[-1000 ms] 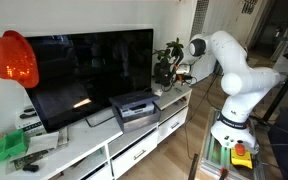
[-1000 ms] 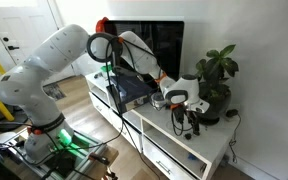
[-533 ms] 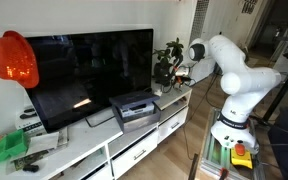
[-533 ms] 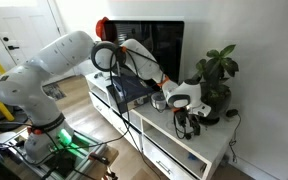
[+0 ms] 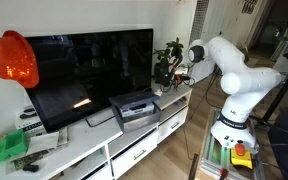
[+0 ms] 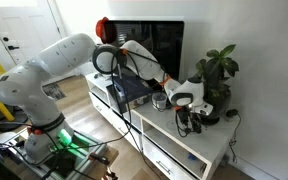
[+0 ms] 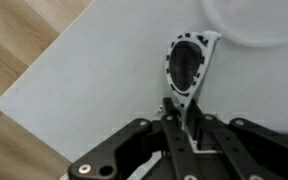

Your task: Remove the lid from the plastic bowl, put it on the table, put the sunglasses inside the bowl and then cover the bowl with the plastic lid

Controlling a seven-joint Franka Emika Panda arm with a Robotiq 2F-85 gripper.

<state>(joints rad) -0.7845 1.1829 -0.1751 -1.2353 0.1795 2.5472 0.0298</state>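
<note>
The wrist view shows the sunglasses (image 7: 187, 65), white-framed with a dark lens, lying on the white table (image 7: 94, 70). My gripper (image 7: 179, 105) is shut on the near end of their white frame. At the top right edge is a white round shape (image 7: 254, 20); I cannot tell whether it is the plastic bowl or the lid. In both exterior views the gripper (image 6: 185, 118) (image 5: 181, 75) points down at the table's end by the plant. A small whitish round container (image 6: 160, 101), apparently the bowl, stands beside it.
A dark potted plant (image 6: 218, 75) stands close behind the gripper. A grey open box and a large television (image 5: 89, 70) fill the middle of the cabinet (image 5: 94, 140). Its front edge (image 7: 44, 120) drops to wooden floor.
The jaws have closed from wide open onto the sunglasses' frame. The arm has moved down a little.
</note>
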